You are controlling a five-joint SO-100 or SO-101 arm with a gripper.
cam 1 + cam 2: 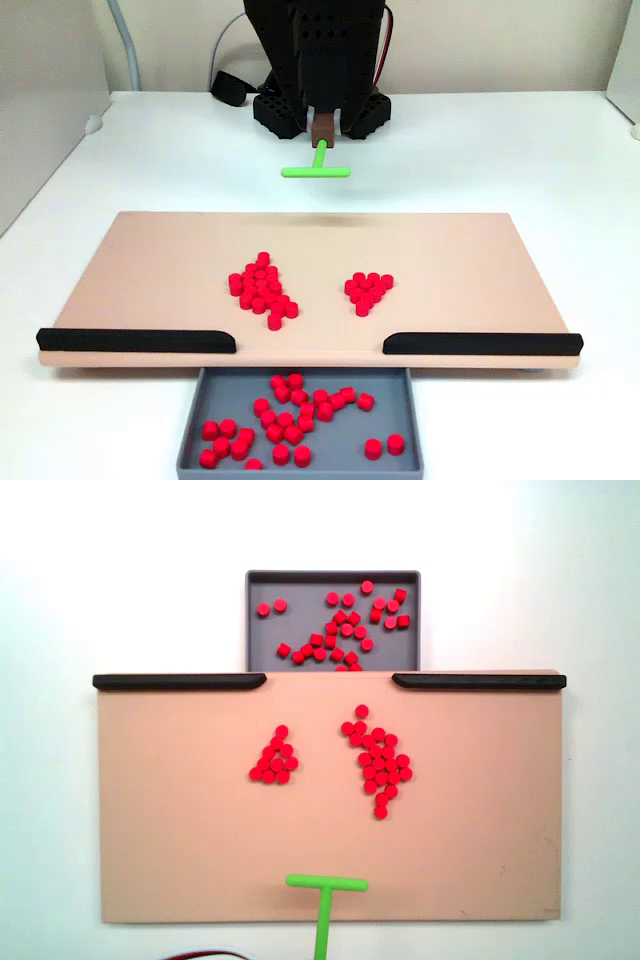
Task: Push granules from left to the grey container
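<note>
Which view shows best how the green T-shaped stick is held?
A fixed view facing the arm: the green T-shaped stick hangs from the dark jaws, crossbar above the beige board. In a fixed view from above, the stick is cut off at the bottom edge.

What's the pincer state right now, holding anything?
Pincer: shut on the green T-shaped stick, which hangs over the beige board, just inside its far edge; it touches no granules.

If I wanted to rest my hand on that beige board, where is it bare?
Both outer ends of the beige board are bare, as is the strip between the granules and the green T-shaped stick. The middle is crowded, and so is the grey container.
</note>
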